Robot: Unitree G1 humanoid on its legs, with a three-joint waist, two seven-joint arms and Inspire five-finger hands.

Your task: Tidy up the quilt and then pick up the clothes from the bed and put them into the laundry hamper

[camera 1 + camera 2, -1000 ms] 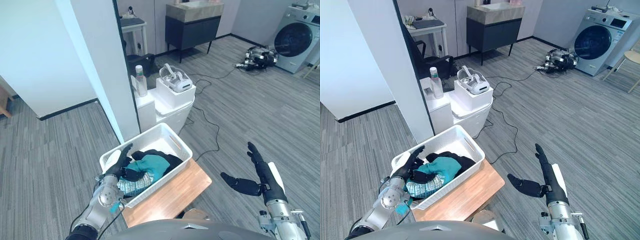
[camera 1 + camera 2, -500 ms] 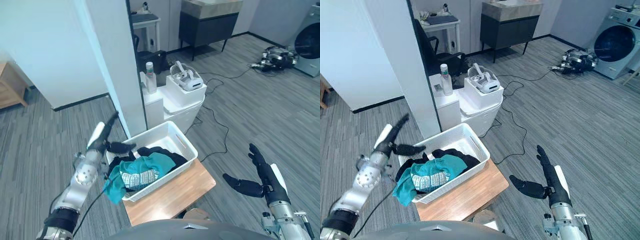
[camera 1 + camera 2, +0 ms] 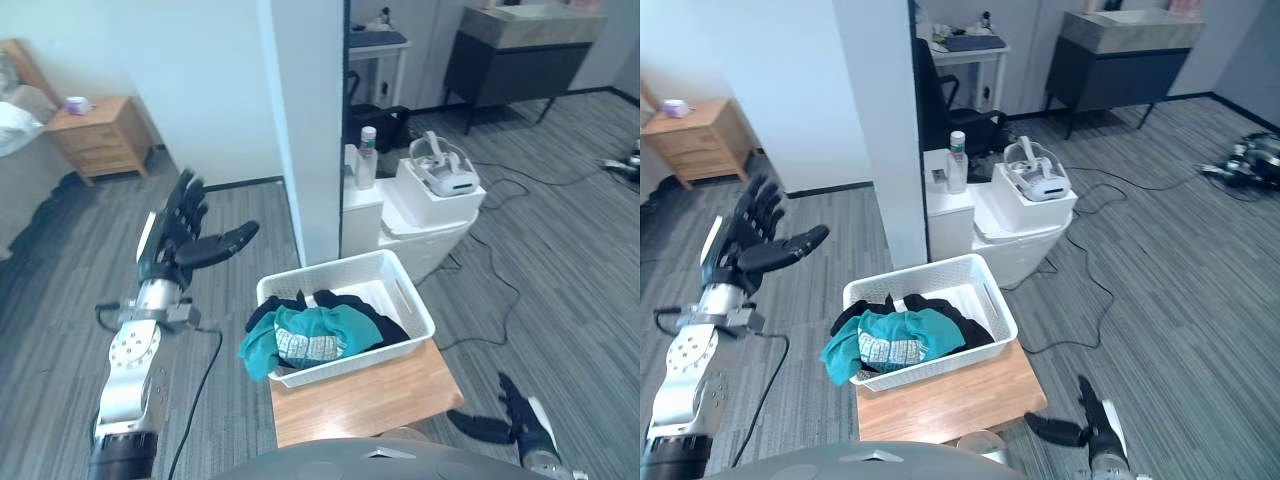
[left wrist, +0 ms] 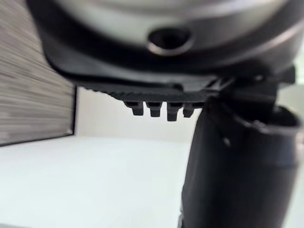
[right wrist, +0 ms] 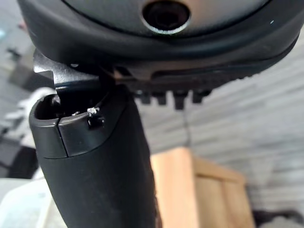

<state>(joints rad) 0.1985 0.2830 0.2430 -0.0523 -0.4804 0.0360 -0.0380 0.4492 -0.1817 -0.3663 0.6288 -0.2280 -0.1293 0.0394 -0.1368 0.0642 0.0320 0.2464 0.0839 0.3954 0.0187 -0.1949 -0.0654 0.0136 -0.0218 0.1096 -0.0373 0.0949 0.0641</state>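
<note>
- Hovering up on the left, the left hand (image 3: 172, 248) has its fingers spread and thumb out, released and empty.
- The right hand (image 3: 518, 424) hangs low at the near right, fingers straight, nothing in it, well apart from the work.
- The clothes sit in the hamper (image 3: 415, 305), which rests on the small table (image 3: 370, 395) at centre.
- A teal garment (image 3: 300, 340) lies on top and spills over the hamper's near-left rim; dark clothes (image 3: 352, 304) lie behind it, inside.
- Here is the key relation: the hamper lies to the right of the left hand and nearer to the robot, and the drooping teal edge points toward that hand.
- The hamper's long axis runs left to right, the right end a touch farther away, so its short left end faces the left hand.
- Neither hand looks the nearer one by a clear margin; the right hand has the table corner between it and the hamper.
- At the far left a nightstand (image 3: 100, 135) shows, and beside it something pale that I take for the bed (image 3: 14, 108), also on the left hand's side.
- My read: the clothes are as good as in, with just that overhang to tuck, and I can't tell from here how the quilt lies.
</note>
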